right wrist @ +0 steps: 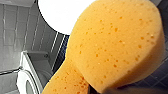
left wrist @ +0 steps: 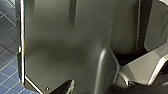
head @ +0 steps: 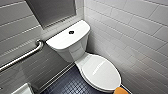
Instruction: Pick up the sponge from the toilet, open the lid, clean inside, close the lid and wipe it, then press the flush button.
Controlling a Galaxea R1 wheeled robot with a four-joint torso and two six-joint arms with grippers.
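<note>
Sponge (right wrist: 112, 47) hovering clear of floor (head: 67, 86) just past front rim of closed lid (head: 101, 71); right jaws judged clamping it, leaving lid free for opening. Left jaws: cannot tell. Flush button (head: 71, 32) sitting atop toilet (head: 75, 51).

We see glossy white rectangular wall tiles (head: 130, 22), a dark blue mosaic floor (head: 67, 85) and a steel grab bar (head: 25, 55).

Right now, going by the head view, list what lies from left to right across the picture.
grab bar → flush button → lid → sponge
</note>
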